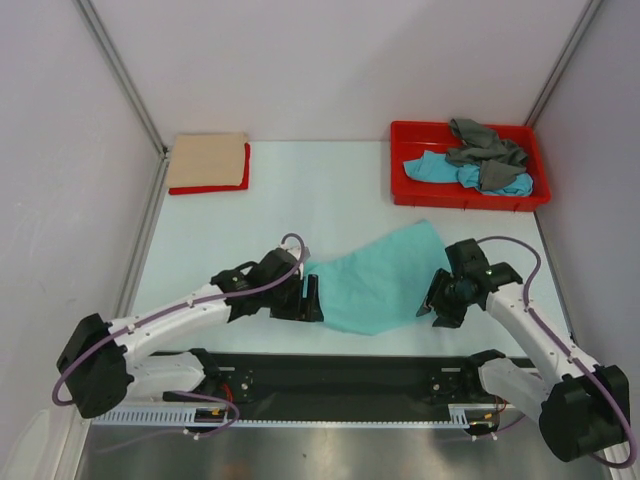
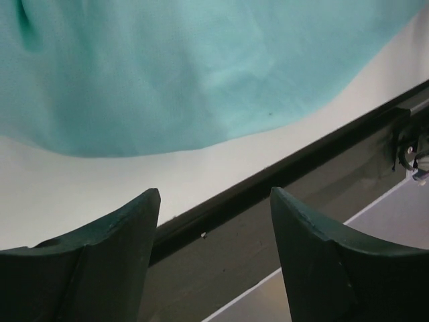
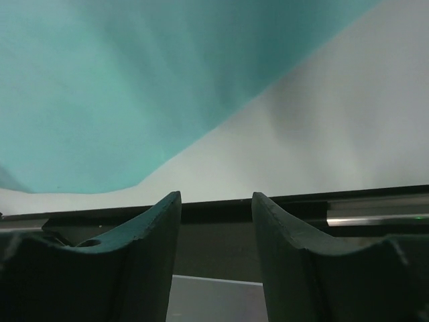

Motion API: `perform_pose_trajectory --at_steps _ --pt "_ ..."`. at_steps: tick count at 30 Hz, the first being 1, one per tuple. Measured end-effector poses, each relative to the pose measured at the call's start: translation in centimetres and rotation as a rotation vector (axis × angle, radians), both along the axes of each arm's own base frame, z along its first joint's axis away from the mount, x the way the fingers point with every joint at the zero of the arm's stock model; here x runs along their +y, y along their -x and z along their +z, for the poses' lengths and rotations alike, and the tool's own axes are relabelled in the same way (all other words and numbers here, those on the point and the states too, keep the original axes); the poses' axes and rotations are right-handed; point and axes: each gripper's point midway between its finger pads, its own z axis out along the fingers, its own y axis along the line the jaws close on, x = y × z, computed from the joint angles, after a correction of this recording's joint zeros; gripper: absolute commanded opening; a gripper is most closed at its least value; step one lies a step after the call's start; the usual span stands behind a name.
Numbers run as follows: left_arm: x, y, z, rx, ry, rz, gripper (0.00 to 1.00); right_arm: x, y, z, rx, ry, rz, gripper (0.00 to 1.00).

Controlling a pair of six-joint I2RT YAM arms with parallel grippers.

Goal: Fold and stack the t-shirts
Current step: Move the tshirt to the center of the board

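A mint-green t-shirt lies loosely spread in the middle of the table. My left gripper is at its left edge and my right gripper is at its right edge. In the left wrist view the gripper is open and empty, and the mint-green shirt lies beyond the fingertips. In the right wrist view the gripper is open and empty, and the shirt lies beyond it to the left. A folded beige shirt lies on a folded red shirt at the back left.
A red plastic tray at the back right holds a crumpled grey shirt and a turquoise-blue shirt. A black rail runs along the table's near edge. White walls enclose the table at the back and both sides.
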Motion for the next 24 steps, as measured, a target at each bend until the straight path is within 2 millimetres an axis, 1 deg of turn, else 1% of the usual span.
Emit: perform_pose_trajectory --at_steps 3,4,5,7,9,11,14,17,18,20,21,23,24 --pt "-0.3 -0.2 -1.4 0.014 0.0 0.016 0.84 0.1 1.1 -1.8 0.041 -0.01 -0.008 0.55" --pt "-0.5 -0.3 -1.8 0.02 -0.004 0.018 0.89 0.1 1.3 -2.2 0.05 -0.011 -0.01 0.58" --pt "-0.7 -0.5 -2.2 0.023 -0.007 0.02 0.9 0.1 1.4 -2.6 0.059 -0.012 -0.012 0.59" --pt "-1.0 -0.7 -3.1 0.041 -0.019 0.023 0.91 0.2 1.4 -3.1 0.066 -0.016 -0.014 0.61" --pt "-1.1 -0.8 -4.2 0.061 -0.041 0.024 0.9 0.2 1.3 -3.7 0.071 -0.018 -0.017 0.61" --pt "-1.1 -0.8 -5.2 0.082 -0.061 0.03 0.87 0.3 1.0 -4.2 0.073 -0.018 -0.021 0.6" --pt "-1.2 -1.0 -5.8 0.089 -0.073 0.035 0.81 0.3 0.4 -4.7 0.078 -0.016 -0.029 0.58" --pt "-1.4 -1.4 -6.3 0.095 -0.079 0.041 0.68 0.2 -0.3 -5.4 0.082 -0.009 -0.036 0.56" --pt "-1.4 -1.6 -6.4 0.095 -0.079 0.046 0.61 0.1 -0.5 -5.6 0.084 -0.006 -0.039 0.56" --pt "-1.4 -2.2 -6.4 0.088 -0.073 0.06 0.53 -0.1 -0.9 -6.1 0.092 -0.001 -0.045 0.53" --pt "-1.4 -2.5 -6.4 0.084 -0.07 0.068 0.44 -0.1 -1.1 -6.2 0.095 -0.004 -0.047 0.51" --pt "-1.3 -2.9 -6.3 0.075 -0.067 0.075 0.34 -0.2 -1.6 -6.2 0.087 -0.003 -0.05 0.42" --pt "-1.3 -3.1 -6.2 0.067 -0.068 0.078 0.21 -0.2 -1.8 -6.2 0.082 -0.002 -0.051 0.35"
